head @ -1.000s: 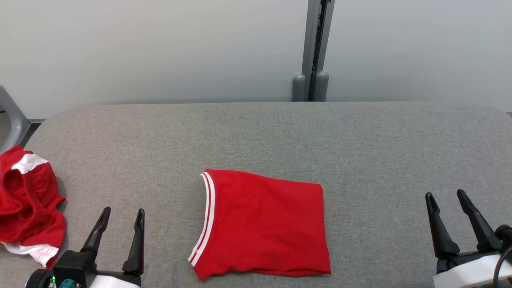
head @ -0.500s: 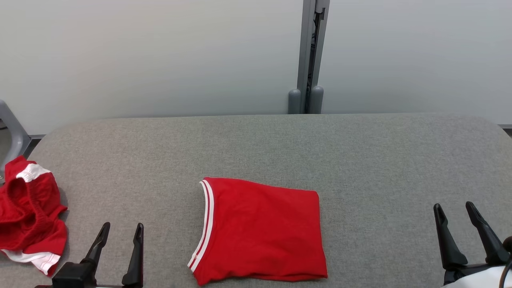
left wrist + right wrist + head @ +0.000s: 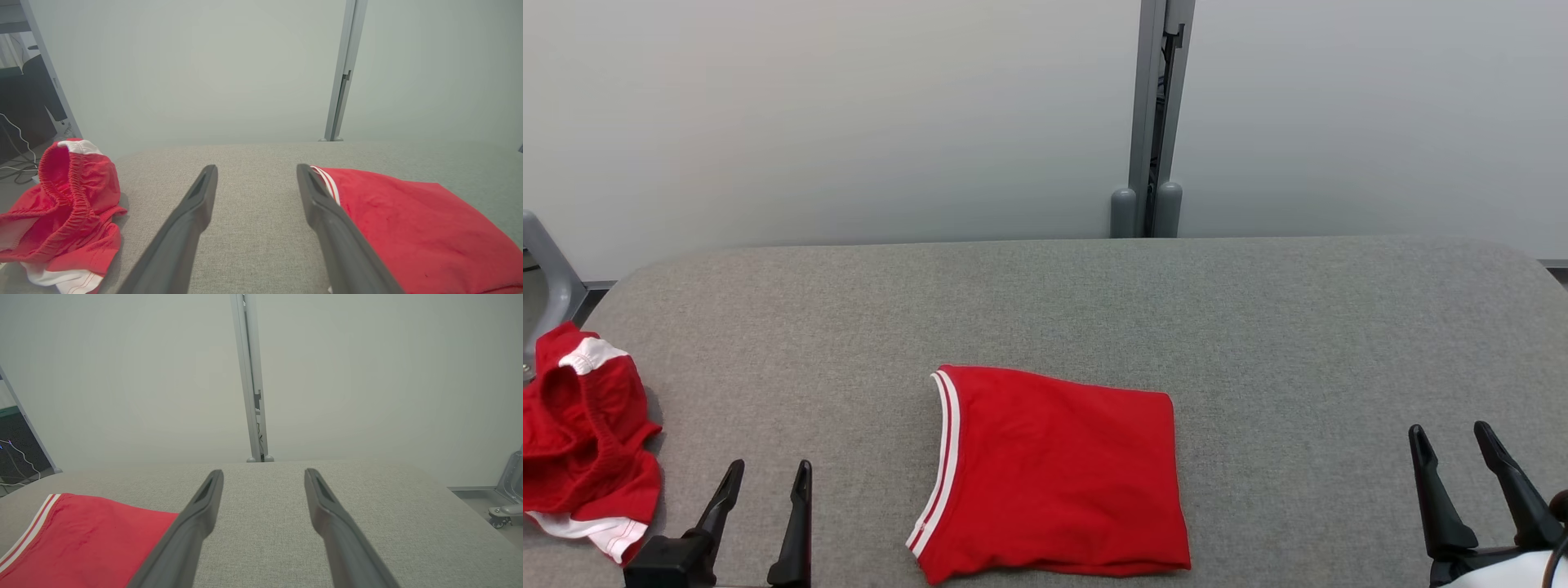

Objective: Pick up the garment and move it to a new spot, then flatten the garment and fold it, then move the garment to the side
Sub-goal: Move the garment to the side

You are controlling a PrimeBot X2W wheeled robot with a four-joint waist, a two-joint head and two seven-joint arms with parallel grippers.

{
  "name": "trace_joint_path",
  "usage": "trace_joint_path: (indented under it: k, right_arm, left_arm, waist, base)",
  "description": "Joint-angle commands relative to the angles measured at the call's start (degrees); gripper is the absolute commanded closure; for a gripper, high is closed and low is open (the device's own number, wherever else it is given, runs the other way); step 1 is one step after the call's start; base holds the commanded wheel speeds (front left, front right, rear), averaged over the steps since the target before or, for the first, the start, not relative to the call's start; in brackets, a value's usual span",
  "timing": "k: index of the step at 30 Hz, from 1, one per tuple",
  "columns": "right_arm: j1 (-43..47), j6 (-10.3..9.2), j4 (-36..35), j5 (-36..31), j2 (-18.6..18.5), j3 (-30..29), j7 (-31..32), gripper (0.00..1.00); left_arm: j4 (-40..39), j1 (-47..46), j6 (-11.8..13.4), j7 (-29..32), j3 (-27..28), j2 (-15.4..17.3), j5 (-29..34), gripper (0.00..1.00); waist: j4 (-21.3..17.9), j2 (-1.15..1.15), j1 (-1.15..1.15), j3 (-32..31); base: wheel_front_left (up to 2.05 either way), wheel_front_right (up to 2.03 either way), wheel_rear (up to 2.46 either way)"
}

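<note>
The garment [image 3: 1054, 474] lies folded into a flat red rectangle on the grey padded table [image 3: 1258, 327], its white striped trim along the left edge. My left gripper [image 3: 770, 467] stands open to the left of it, nothing between its fingers. In the left wrist view the left gripper [image 3: 256, 168] hovers over bare table, with the garment [image 3: 416, 228] just right of its right finger. My right gripper [image 3: 1450, 429] stands open well to the right of it. In the right wrist view the right gripper [image 3: 263, 472] is empty and the garment [image 3: 81, 539] lies at the lower left.
Crumpled red shorts [image 3: 584, 441] with an elastic waistband and white trim sit at the table's left edge, also seen as the shorts [image 3: 69, 204] in the left wrist view. A grey post [image 3: 1147, 122] stands against the pale wall behind the table.
The head camera has shifted, so the whole picture sits lower. Both grippers have drawn back a little toward the near edge. The garment and the shorts lie as before.
</note>
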Motion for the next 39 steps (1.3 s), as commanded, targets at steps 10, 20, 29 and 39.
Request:
trace_joint_path:
  k: [10,20,29,39]
  right_arm:
    - [-0.15,0.02,0.43,-0.03,0.13,-0.48,0.25,0.00]
    - [-0.24,0.02,0.83,0.24,0.36,-0.65,0.25,0.00]
    - [-0.68,0.02,1.52,0.52,-0.29,0.02,0.90,0.00]
    - [-3.34,0.03,7.24,2.75,-1.07,5.89,1.20,0.00]
  left_arm:
    - [0.13,0.46,0.12,0.17,0.09,0.56,-0.87,0.00]
    - [0.61,-0.59,0.35,0.04,-0.10,0.88,-1.27,0.00]
    - [1.20,-2.21,-0.16,-0.34,-0.40,0.86,-1.81,0.00]
    - [2.54,-5.47,-1.01,-1.23,-1.40,0.68,-1.66,0.00]
  waist:
    - [-0.29,0.00,0.00,-0.39]
    - [-0.32,0.00,0.00,-0.52]
    - [1.39,0.00,0.00,0.09]
    - [8.51,0.00,0.00,1.94]
  base:
    - [0.00,0.00,0.00]
    - [0.00,0.00,0.00]
    - [0.00,0.00,0.00]
    - [0.00,0.00,0.00]
